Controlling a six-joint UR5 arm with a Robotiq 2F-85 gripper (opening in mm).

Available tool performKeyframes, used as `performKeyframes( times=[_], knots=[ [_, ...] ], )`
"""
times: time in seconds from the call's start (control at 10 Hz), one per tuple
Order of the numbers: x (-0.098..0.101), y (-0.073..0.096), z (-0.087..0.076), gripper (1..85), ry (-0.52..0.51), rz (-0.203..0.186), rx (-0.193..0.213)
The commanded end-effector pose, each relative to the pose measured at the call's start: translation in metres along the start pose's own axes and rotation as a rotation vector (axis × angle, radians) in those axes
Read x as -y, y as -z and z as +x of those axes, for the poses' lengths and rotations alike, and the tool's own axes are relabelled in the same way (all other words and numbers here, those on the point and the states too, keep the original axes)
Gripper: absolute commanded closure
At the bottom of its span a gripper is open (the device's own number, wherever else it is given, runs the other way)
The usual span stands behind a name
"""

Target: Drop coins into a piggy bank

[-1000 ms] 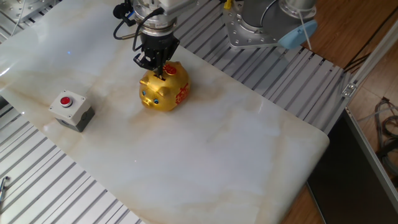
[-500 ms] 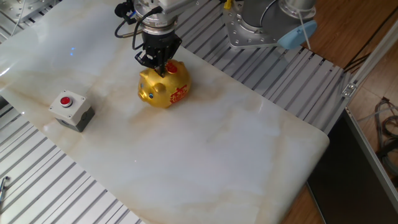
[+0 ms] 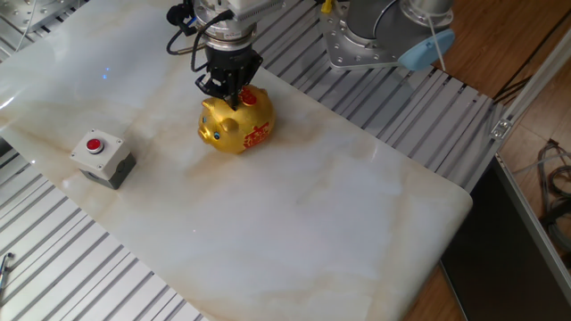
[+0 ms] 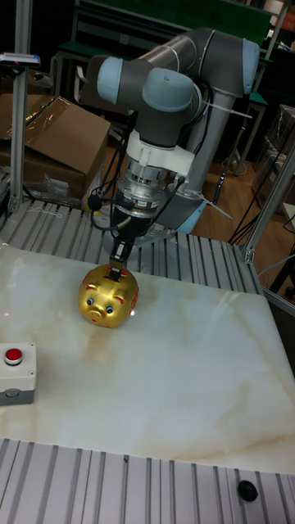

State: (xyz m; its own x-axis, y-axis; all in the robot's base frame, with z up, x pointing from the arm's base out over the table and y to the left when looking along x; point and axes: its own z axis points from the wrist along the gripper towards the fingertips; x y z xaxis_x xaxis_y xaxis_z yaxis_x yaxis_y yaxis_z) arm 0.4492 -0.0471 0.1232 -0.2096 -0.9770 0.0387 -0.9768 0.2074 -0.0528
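Here the shiny gold piggy bank (image 3: pixel 235 125) bears red patterns.

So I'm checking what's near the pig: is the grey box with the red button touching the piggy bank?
No, the grey button box sits well apart from the piggy bank, with bare marble table between them.

A pale marble-patterned bench (image 3: pixel 339 223) lies over ribbed aluminium rails (image 3: pixel 53 259) that show along its near and far edges. Beyond the bench's far right corner, wood-look flooring (image 3: pixel 508 40) runs under loose black cables. Behind the bench's left end in the tall view, cardboard boxes (image 4: pixel 57 135) (one wrapped in clear film) are stacked by an upright metal post (image 4: pixel 18 106). Overhead light glints off the bench's far left corner.
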Motion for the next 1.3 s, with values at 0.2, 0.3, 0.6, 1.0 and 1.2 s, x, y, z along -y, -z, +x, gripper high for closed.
performKeyframes(
  times=[0.2,0.3,0.6,1.0,1.2],
  knots=[
    [0.020,0.004,0.022,71.0,0.020,0.075,-0.082],
    [0.020,0.005,0.025,63.0,0.025,0.078,-0.095],
    [0.017,0.008,0.028,51.0,0.024,0.070,-0.111],
    [0.013,0.019,0.021,49.0,-0.029,0.061,-0.138],
    [0.002,0.024,0.012,49.3,-0.220,0.030,-0.141]
  ],
)
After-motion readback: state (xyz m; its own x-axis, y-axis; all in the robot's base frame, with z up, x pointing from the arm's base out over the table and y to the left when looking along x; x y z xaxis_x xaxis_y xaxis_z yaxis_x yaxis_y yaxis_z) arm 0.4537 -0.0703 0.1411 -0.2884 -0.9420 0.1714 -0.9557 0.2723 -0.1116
